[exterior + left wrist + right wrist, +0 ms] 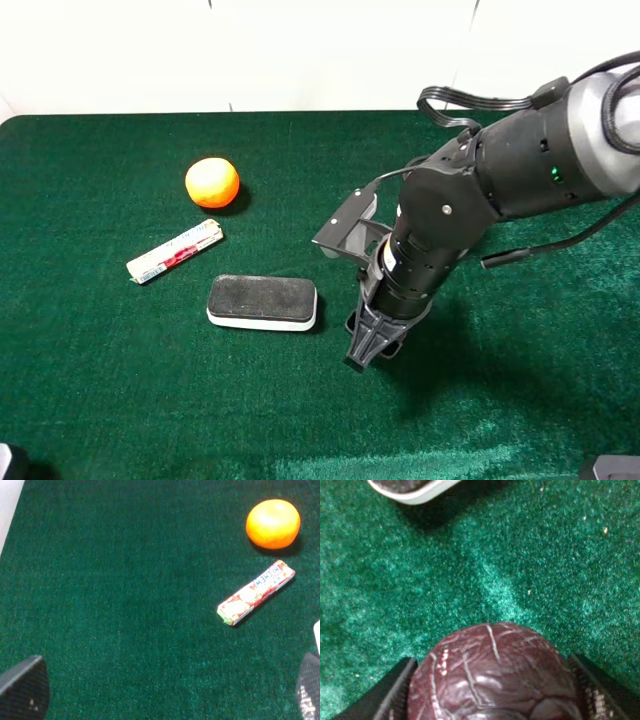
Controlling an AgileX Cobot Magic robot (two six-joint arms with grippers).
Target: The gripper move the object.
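In the right wrist view the dark maroon ball (490, 680) with its carved, veined surface sits between the two black fingers of my right gripper (497, 697), which is shut on it, close over the green cloth. In the exterior high view the right gripper (375, 340) points down at the cloth just right of the pad; the ball is hidden there by the claw. My left gripper (166, 690) is open and empty, with only its fingertips (22, 687) showing, wide apart over bare cloth.
An orange ball (212, 182) lies at the back left and also shows in the left wrist view (273, 523). A candy stick (175, 251) lies in front of it. A black-topped white pad (262, 301) lies left of the right gripper.
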